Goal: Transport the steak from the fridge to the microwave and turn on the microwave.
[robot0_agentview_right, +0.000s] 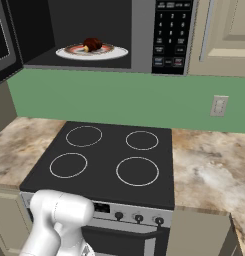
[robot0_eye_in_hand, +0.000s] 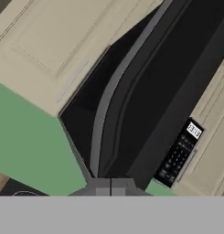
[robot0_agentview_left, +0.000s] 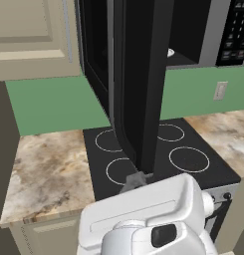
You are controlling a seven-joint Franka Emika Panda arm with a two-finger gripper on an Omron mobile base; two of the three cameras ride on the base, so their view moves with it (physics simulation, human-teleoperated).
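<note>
Cupboard: a beige cupboard (robot0_agentview_left: pixel 29 35) hangs at the upper left, with a green wall (robot0_agentview_left: pixel 54 102) below it.
Worktop: marbled worktop (robot0_agentview_left: pixel 49 172) lies on both sides of the stove.
Microwave door: the dark door (robot0_agentview_left: pixel 138 84) stands swung out toward the near side, seen edge-on in the left base view, its long axis upright; it hides much of the microwave's inside there.
Tool: the tool (robot0_eye_in_hand: pixel 110 186) has its tips pressed together, pinching nothing, just at the lower edge of the door; in the left base view it is a grey shape (robot0_agentview_left: pixel 136 180) under the door's bottom corner.
Stove: black stove (robot0_agentview_right: pixel 104 160) with four ring burners, knobs along its near front.
Microwave: the microwave (robot0_agentview_right: pixel 144 35) hangs above the stove, open, cut off at the top.
Plate: a plate (robot0_agentview_right: pixel 114 52) with a reddish rim sits on the microwave floor.
Steak: the steak (robot0_agentview_right: pixel 93 44) lies on the plate, a rounded lump; which way it points is hard to make out.
Keypad: the keypad (robot0_agentview_right: pixel 171 35) is on the microwave's right side; its button marks are too small to read.
Socket: a wall socket (robot0_agentview_right: pixel 219 106) sits at the right.
</note>
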